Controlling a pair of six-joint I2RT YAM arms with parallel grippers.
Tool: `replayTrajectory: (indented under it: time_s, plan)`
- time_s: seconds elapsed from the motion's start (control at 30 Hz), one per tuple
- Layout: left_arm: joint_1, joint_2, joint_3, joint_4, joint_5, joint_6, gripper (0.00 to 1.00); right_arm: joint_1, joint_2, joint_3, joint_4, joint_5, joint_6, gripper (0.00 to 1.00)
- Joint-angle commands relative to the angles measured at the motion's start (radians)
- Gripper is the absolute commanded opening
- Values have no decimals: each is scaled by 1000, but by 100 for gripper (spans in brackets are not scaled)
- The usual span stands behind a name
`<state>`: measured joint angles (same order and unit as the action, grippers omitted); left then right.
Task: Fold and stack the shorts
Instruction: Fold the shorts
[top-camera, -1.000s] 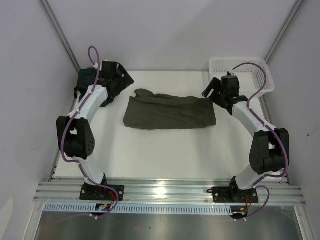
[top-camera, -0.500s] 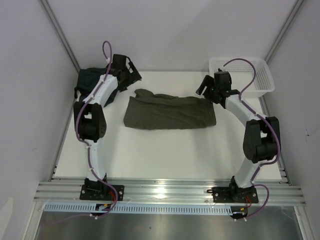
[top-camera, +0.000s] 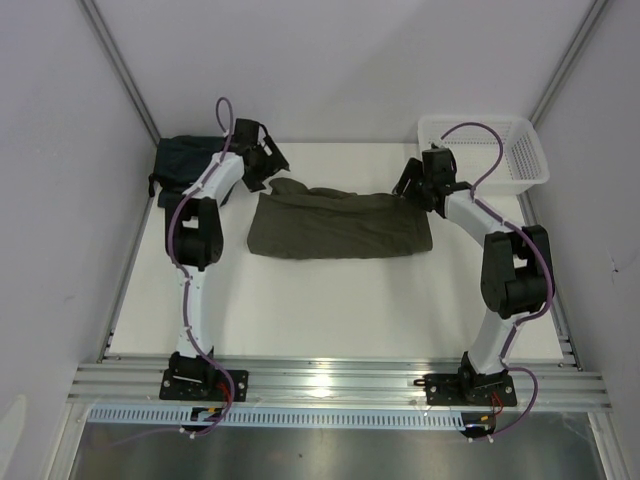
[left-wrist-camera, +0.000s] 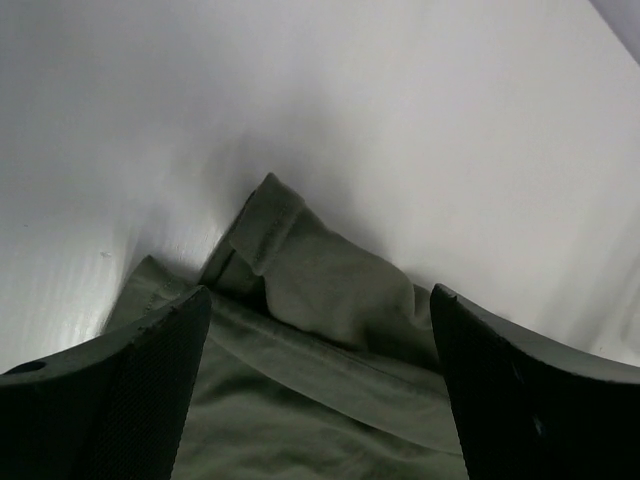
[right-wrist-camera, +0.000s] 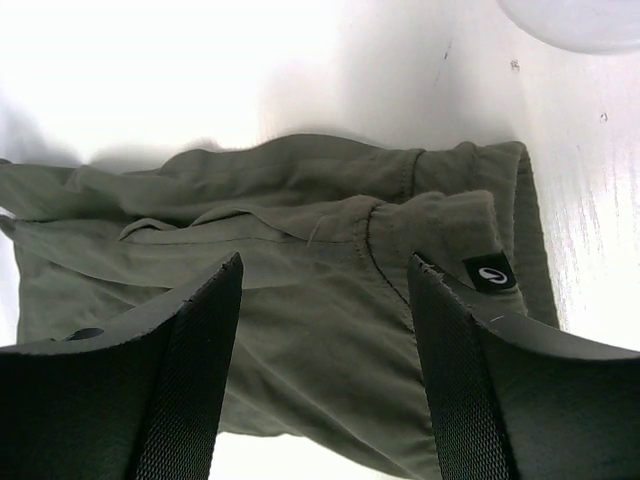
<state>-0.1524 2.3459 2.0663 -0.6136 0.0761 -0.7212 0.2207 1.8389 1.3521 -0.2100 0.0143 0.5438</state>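
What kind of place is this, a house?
Probably a robot lab booth, not a home: left arm and right arm bolted to a metal rail, bare white walls, shorts near a basket.

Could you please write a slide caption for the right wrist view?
Open right gripper hovers over the olive shorts on the white table.

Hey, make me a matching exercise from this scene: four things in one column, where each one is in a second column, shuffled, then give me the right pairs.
Things
1. olive-green soft cloth shorts
2. white plastic mesh basket
3. dark cloth bundle
4. left gripper

Places
A. far right corner of the white table
B. far left corner of the table
C. over the far left corner of the shorts, jaws open
D. lying folded across the table's far half, between the two arms

Pairs: 1-D, 2-A, 3-B, 4-C
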Motion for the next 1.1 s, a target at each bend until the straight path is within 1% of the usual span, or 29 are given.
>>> replayTrajectory:
  time_s: [0.0, 0.07, 0.17, 0.2, 0.23, 0.27, 0.3, 0.37, 0.4, 0.47, 0.5, 0.53, 0.6, 0.63, 0.7, 0.8, 0.9, 1.07]
  plan:
    - [11, -14, -43, 67, 67, -78, 91, 5, -44, -33, 50, 13, 4, 68]
    - [13, -2, -66, 120, 89, -96, 88, 6, -55, -48, 54, 21, 5, 67]
    - [14, 33, -51, 118, 113, -109, 79, 9, -73, -62, 50, 36, 2, 66]
    - [14, 38, -52, 117, 107, -113, 73, 11, -76, -65, 50, 42, 2, 66]
    - [14, 41, -52, 112, 100, -124, 72, 11, -85, -71, 50, 45, 4, 66]
    - [14, 41, -63, 124, 103, -127, 69, 11, -90, -80, 60, 47, 5, 66]
    - [14, 44, -66, 126, 103, -130, 61, 11, -96, -100, 64, 49, 7, 65]
    - [16, 50, -64, 132, 94, -138, 51, 11, -118, -125, 87, 50, 15, 65]
    - [17, 55, -63, 135, 93, -141, 36, 11, -125, -152, 93, 50, 18, 65]
    - [22, 59, -61, 143, 88, -150, 19, 11, -151, -174, 104, 55, 24, 64]
    - [25, 65, -54, 141, 83, -153, 4, 11, -159, -185, 107, 56, 25, 64]
    - [27, 69, -49, 137, 80, -155, 0, 11, -165, -205, 110, 56, 25, 64]
    - [28, 73, -28, 117, 50, -147, 0, 11, -187, -225, 118, 55, 27, 63]
    - [28, 72, -22, 104, 36, -135, 0, 12, -190, -240, 116, 56, 25, 61]
    - [28, 66, -15, 81, -4, -115, 0, 14, -202, -255, 121, 58, 24, 59]
    - [28, 46, -12, 63, -35, -93, 0, 16, -208, -295, 150, 69, 27, 59]
    - [28, 35, 3, 31, -75, -64, 0, 16, -182, -277, 123, 82, 25, 58]
    - [28, 26, 51, -40, -212, -6, 0, 16, -127, -266, 78, 139, 36, 53]
